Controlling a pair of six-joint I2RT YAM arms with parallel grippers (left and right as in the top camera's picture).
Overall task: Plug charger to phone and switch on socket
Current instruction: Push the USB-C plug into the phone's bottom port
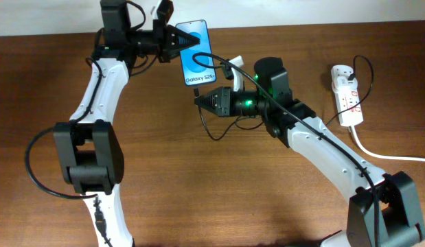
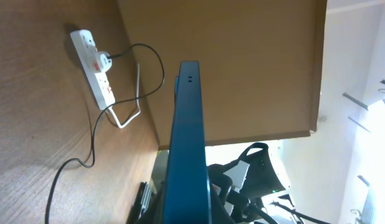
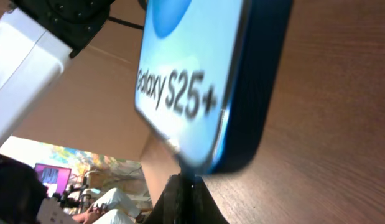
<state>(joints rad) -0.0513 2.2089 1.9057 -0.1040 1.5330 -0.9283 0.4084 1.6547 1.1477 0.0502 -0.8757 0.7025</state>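
Observation:
The phone (image 1: 196, 53) has a blue screen reading "Galaxy S25+". My left gripper (image 1: 179, 40) is shut on its top end and holds it lifted at the table's back. In the left wrist view the phone (image 2: 187, 143) shows edge-on. My right gripper (image 1: 202, 100) is shut on the charger plug tip (image 3: 191, 182), which touches the phone's bottom edge (image 3: 204, 163). The thin black charger cable (image 1: 219, 130) loops on the table and runs to the socket (image 1: 346, 92), a white strip with red switches at the right. The socket also shows in the left wrist view (image 2: 92, 59).
The socket's thick white cord (image 1: 391, 156) runs off to the right edge. The brown wooden table (image 1: 198, 192) lies under both arms. Its far edge (image 1: 301, 26) meets a pale wall. Black robot cables (image 1: 33, 171) hang beside the left arm.

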